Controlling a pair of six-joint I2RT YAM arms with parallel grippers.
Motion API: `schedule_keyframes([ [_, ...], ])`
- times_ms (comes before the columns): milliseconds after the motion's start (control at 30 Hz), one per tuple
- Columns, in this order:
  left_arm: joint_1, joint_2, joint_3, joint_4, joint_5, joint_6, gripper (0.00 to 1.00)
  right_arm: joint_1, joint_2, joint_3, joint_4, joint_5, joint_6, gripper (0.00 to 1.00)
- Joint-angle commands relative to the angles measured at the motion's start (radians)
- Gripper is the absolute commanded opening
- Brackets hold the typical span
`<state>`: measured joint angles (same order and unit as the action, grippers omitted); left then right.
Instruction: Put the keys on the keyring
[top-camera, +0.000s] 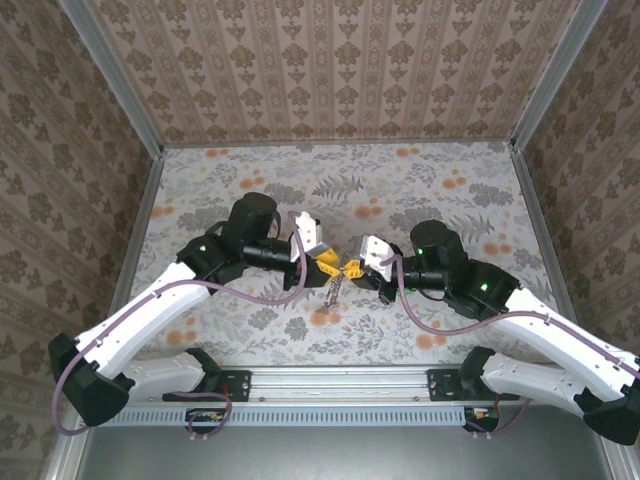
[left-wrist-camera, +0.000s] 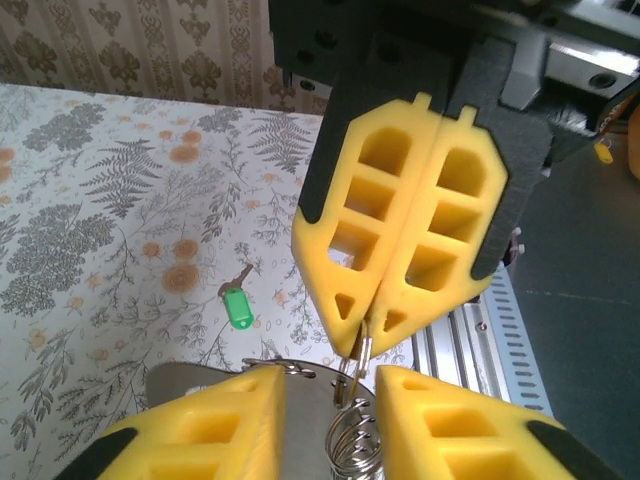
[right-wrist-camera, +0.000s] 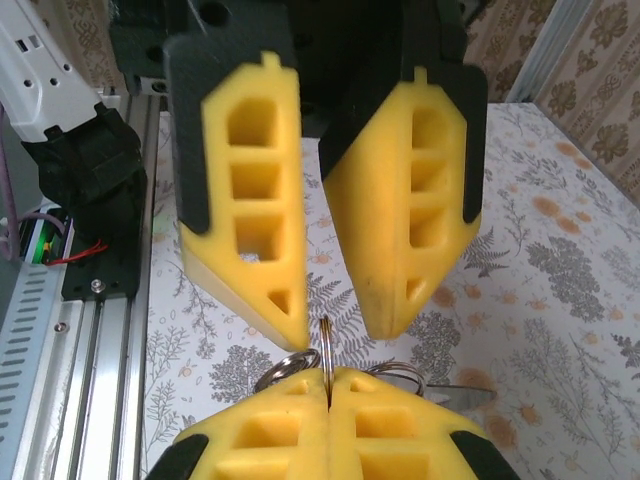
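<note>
the right gripper is clamped tight, its yellow pads pressed together with no gap, and the thin wire of the keyring is pinched right at their tips. in the right wrist view the wire sticks up edge-on out of the seam between the pads. the left gripper faces it nose to nose, fingers parted by a narrow gap, and the keyring's wire sits in that gap. can't tell if either left pad is actually touching it, but they aren't closed on it.

just below the pinch, the left wrist view shows a small coiled bit of wire hanging between the left gripper's own fingers, and a flat grey metal piece pokes out behind the left finger. hard to say what that piece is. the right wrist view also catches a couple of round metal loops lying against the right gripper's pads.

further out, a green key lies flat on the table, on the flowery cloth, near the grippers but clear of both.

from above, the two grippers meet about midway between the table's left and right edges, a bit closer to the near edge than the far one.
</note>
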<state>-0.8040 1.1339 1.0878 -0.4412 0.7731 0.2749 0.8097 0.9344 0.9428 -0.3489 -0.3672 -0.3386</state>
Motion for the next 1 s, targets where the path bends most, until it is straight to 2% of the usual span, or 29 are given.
schedule_keyframes([
  [0, -0.003, 0.008, 0.024, 0.018, 0.014, 0.033, 0.24, 0.006, 0.000, 0.036, 0.007, -0.027, -0.022, 0.00],
  [167, -0.004, 0.027, 0.033, 0.002, 0.020, 0.045, 0.10, 0.006, 0.003, 0.027, 0.024, -0.036, -0.020, 0.00],
  [233, -0.006, 0.033, 0.035, 0.002, 0.026, 0.048, 0.00, 0.006, 0.008, 0.027, 0.027, -0.035, -0.020, 0.00],
  [400, -0.003, 0.023, 0.029, 0.024, 0.049, 0.043, 0.00, 0.006, -0.002, 0.011, 0.057, -0.031, 0.002, 0.00],
  [567, 0.030, -0.041, -0.020, 0.151, 0.137, -0.033, 0.00, 0.006, -0.062, -0.054, 0.107, -0.021, 0.074, 0.30],
  [633, 0.037, -0.052, -0.028, 0.182, 0.169, -0.055, 0.00, 0.006, -0.095, -0.084, 0.131, -0.007, 0.104, 0.37],
  [767, 0.037, -0.063, -0.036, 0.213, 0.209, -0.078, 0.00, 0.004, -0.158, -0.134, 0.189, 0.005, 0.163, 0.37],
  [967, 0.039, -0.086, -0.045, 0.232, 0.239, -0.090, 0.00, 0.004, -0.184, -0.136, 0.225, -0.019, 0.194, 0.32],
])
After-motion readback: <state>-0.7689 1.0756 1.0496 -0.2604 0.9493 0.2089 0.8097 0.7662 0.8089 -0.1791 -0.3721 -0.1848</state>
